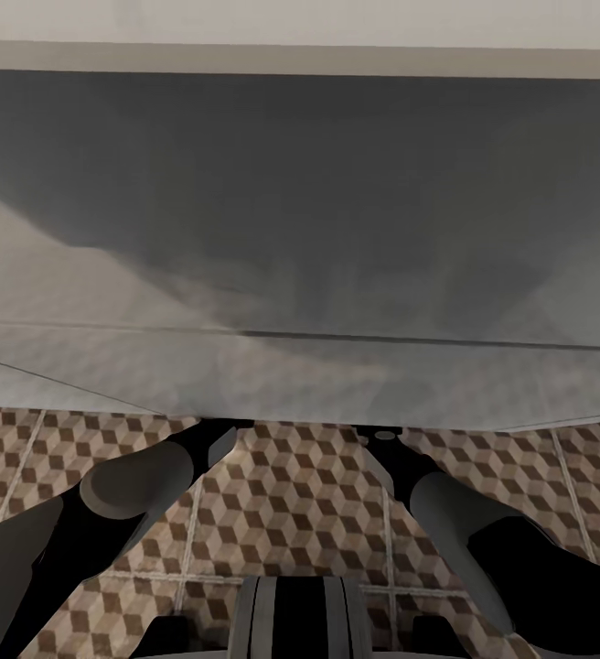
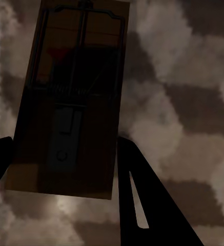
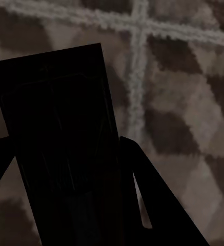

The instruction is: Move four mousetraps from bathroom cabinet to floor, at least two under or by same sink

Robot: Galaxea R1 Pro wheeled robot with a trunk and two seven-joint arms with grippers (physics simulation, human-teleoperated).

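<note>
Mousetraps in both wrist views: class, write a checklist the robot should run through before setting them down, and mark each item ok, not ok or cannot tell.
1. Left gripper holds a mousetrap between its fingers: ok.
2. Right gripper holds a mousetrap too: ok, though it is very dark.
3. Patterned floor lies beyond both traps: ok.
4. Both arms reach under the large grey-white surface in the head view: ok.
5. That surface is the sink: cannot tell.
6. Traps close enough to the floor to release: cannot tell.
</note>
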